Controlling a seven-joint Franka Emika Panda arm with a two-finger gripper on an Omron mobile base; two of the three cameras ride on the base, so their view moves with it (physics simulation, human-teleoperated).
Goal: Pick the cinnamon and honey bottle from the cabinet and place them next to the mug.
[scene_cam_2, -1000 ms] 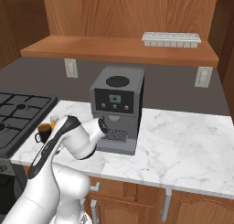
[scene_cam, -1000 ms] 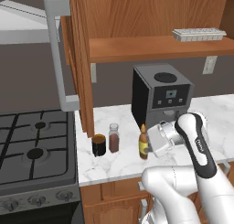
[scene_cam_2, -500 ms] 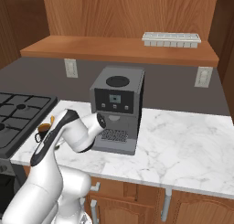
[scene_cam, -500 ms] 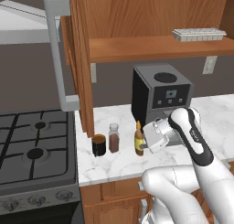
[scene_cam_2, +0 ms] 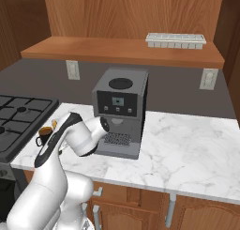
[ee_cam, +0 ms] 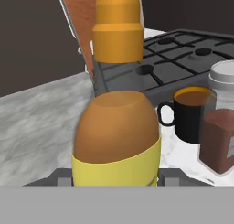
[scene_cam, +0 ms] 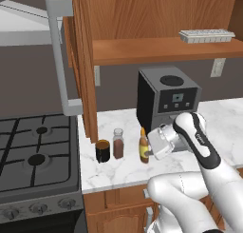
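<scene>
No readable labels or writing. We see our tool [scene_cam: 151, 149] closed around the amber-yellow honey bottle with orange pointed tip [scene_cam: 143, 145], upright on the white marble table [scene_cam: 118, 170]. Just beside it stands the clear cinnamon jar of reddish-brown powder, grey cap [scene_cam: 118, 143], then the dark glossy mug with gold rim [scene_cam: 102, 150]. Wood-grain cabinet [scene_cam: 156, 23] above

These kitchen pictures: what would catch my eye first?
The white robot arm, its gripper right at a yellow honey bottle on the marble counter. The bottle ends a short row with a spice jar and a dark mug. Behind them stands a grey coffee machine.
</scene>
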